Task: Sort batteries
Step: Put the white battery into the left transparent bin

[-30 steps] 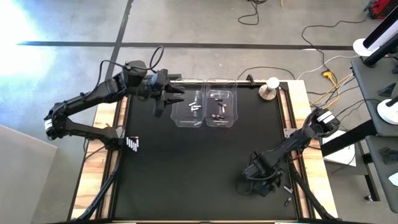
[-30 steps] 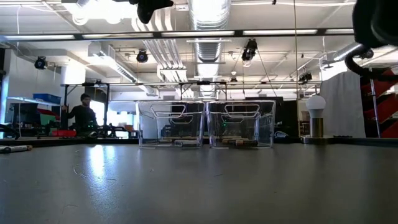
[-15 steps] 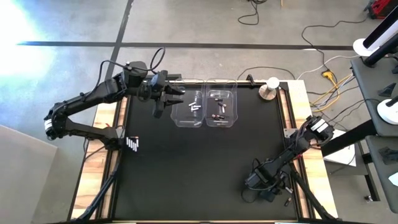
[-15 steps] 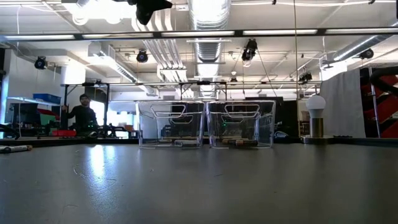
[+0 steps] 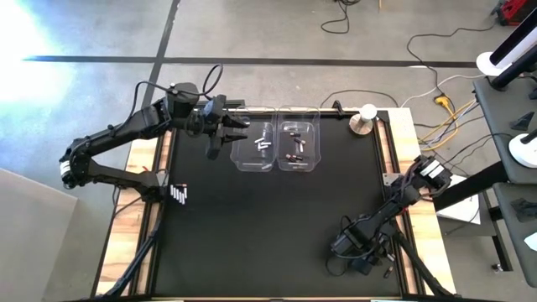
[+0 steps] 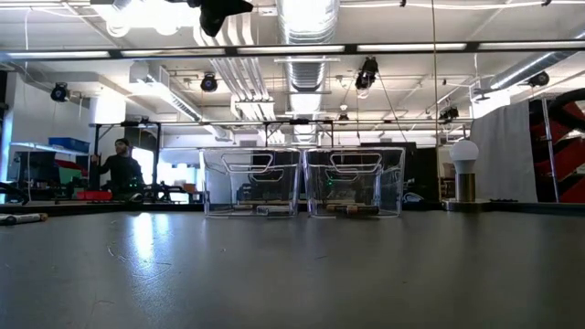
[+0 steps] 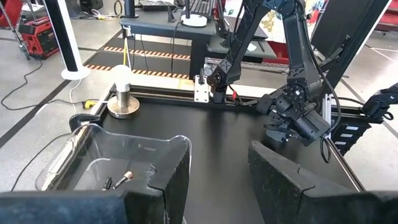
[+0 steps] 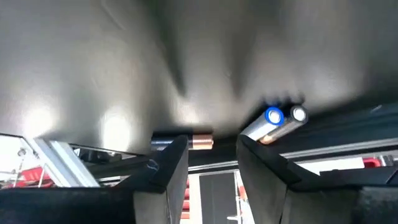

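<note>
The right arm has swung back to the table's (image 5: pixel 252 235) near right corner, and the right gripper (image 5: pixel 359 262) now sits low over loose batteries (image 8: pixel 280 121) there. Its fingers stand apart and empty, with a copper-tipped dark cell (image 8: pixel 193 141) just beyond their tips, so a fresh pick looks about to start. The left arm has not moved: the left gripper (image 5: pixel 220 138) hangs released just beside the left bin (image 5: pixel 254 167). That bin holds silvery cells (image 5: pixel 263 144). The right bin (image 5: pixel 299 168), touching it, holds dark cells (image 5: pixel 294 151) with reddish ends. More unsorted cells (image 5: pixel 179 195) lie at the table's left edge.
</note>
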`<state>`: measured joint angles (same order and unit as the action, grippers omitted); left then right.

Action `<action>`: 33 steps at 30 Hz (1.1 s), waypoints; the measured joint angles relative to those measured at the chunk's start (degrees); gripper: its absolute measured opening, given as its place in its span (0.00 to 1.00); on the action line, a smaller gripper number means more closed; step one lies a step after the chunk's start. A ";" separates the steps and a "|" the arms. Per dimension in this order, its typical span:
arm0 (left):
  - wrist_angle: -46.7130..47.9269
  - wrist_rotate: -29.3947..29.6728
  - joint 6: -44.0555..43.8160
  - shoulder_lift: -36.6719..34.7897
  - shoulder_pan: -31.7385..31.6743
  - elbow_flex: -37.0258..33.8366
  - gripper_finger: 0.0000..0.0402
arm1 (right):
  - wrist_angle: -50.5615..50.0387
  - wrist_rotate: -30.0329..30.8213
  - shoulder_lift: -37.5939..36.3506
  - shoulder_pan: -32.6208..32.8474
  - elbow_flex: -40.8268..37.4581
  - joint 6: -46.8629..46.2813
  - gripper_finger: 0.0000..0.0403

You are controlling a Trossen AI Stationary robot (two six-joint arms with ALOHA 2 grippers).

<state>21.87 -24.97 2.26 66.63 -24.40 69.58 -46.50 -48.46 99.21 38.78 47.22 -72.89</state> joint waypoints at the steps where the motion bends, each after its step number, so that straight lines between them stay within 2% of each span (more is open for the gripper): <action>1: 0.00 0.00 0.00 0.00 0.00 0.00 0.36 | -0.41 -0.01 -0.13 0.13 0.02 -0.69 0.32; 5: -0.09 -0.02 -0.02 0.09 0.00 0.00 0.36 | -4.08 0.01 -0.21 0.49 0.00 -1.14 0.31; 16: -0.39 -0.01 -1.95 3.17 0.00 0.00 0.36 | -4.10 2.55 -0.10 0.49 -1.74 0.93 0.32; 33: -0.75 -0.03 -2.01 2.53 0.00 0.00 0.36 | 2.64 2.53 -0.18 0.62 -4.41 2.26 0.26</action>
<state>21.11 -25.00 0.25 69.16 -24.40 69.58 -43.86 -45.93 99.03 39.40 42.81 -70.63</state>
